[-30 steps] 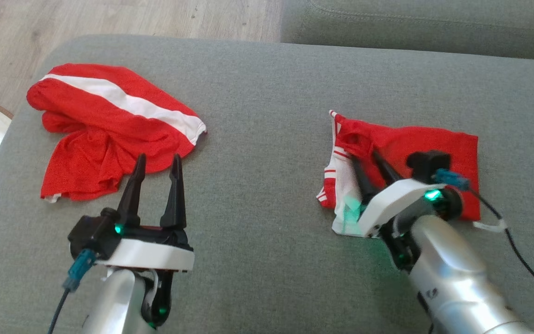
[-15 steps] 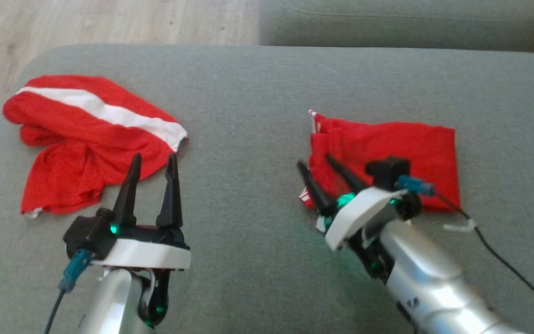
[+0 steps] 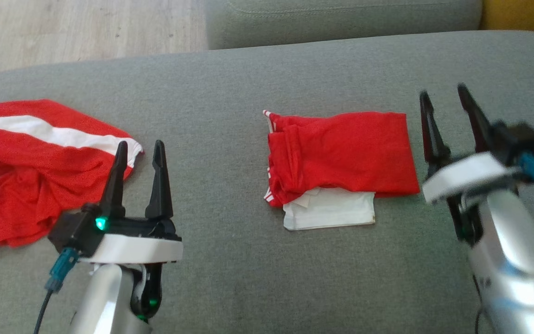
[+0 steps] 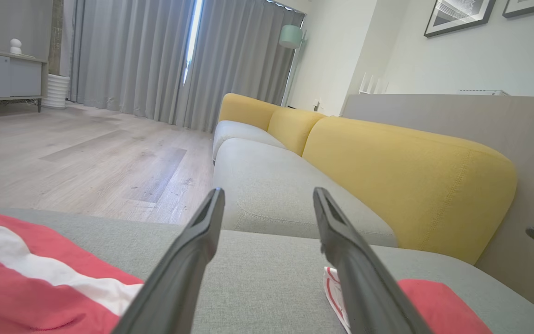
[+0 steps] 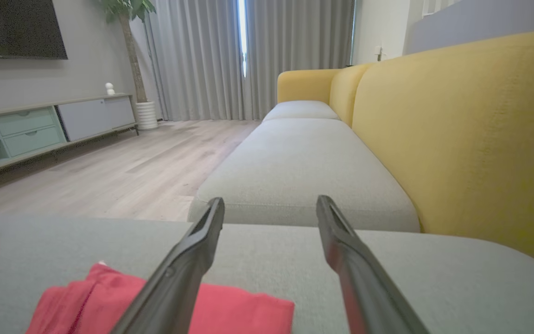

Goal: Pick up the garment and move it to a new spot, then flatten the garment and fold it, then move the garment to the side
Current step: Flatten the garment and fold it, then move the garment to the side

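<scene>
Right gripper (image 3: 443,92) has let go of the partly folded red garment (image 3: 341,153) and pulled clear to its right, fingers apart, empty. The garment lies mid-cushion on the grey sofa seat (image 3: 230,83). Left gripper (image 3: 140,144) hovers, fingers spread, beside a crumpled red-and-white garment (image 3: 26,157). The fold is incomplete, with a white part still sticking out; finishing it and moving it aside remain.

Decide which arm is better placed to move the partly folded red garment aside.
Probably right: the open right gripper stands just beside the partly folded red garment, at its right edge, while the left gripper sits nearer the crumpled striped garment.
</scene>
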Controlling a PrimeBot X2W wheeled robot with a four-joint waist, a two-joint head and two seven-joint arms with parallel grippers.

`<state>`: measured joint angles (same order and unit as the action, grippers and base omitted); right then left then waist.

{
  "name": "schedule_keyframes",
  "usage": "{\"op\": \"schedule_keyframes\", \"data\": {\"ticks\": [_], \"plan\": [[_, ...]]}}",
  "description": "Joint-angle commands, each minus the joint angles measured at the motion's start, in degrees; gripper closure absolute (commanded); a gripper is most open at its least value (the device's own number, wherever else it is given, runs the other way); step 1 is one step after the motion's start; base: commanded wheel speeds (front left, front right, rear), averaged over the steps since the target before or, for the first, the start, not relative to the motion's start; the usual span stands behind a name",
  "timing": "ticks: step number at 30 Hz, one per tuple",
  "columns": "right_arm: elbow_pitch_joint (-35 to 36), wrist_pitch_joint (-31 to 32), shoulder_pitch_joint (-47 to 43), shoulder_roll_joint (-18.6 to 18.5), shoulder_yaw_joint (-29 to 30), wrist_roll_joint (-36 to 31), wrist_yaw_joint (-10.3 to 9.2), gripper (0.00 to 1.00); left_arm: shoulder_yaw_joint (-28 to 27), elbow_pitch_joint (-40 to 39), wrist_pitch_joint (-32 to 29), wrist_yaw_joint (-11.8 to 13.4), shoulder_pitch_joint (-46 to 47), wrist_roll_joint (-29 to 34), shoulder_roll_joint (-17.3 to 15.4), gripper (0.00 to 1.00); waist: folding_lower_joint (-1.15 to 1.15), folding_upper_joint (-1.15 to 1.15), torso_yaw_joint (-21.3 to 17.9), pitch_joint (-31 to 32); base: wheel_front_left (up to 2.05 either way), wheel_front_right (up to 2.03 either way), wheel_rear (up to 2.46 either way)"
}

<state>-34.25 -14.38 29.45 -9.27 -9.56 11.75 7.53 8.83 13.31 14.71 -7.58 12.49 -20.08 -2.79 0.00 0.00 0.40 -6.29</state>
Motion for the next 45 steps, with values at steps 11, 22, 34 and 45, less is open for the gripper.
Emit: {"op": "schedule_keyframes", "data": {"ticks": [11,22,34,45], "plan": [[12.67,-0.62,-13.51,4.68,8.68,-7.25,-0.04,0.0,-1.97,-1.03,0.29,0.09,-1.16,4.01,-0.13,0.0,0.0,0.0,-0.61,0.43,0.0,0.0,0.0],[12.22,1.55,-13.99,6.1,10.46,-9.15,-0.04,0.0,-1.51,-1.21,0.29,0.09,-0.23,3.57,-0.1,0.0,0.0,0.0,0.71,-1.23,0.0,0.0,0.0],[0.87,10.16,-6.18,6.35,14.61,-7.25,-0.04,0.0,1.27,-0.85,0.29,0.09,2.72,2.82,-0.1,0.0,0.0,0.0,4.66,-6.71,0.0,0.0,0.0],[-9.88,11.97,-0.46,6.38,11.17,-3.78,-0.04,1.0,2.54,-0.56,0.29,0.09,4.52,2.39,-0.1,0.0,0.0,0.0,6.28,-8.99,0.0,0.0,0.0]]}}
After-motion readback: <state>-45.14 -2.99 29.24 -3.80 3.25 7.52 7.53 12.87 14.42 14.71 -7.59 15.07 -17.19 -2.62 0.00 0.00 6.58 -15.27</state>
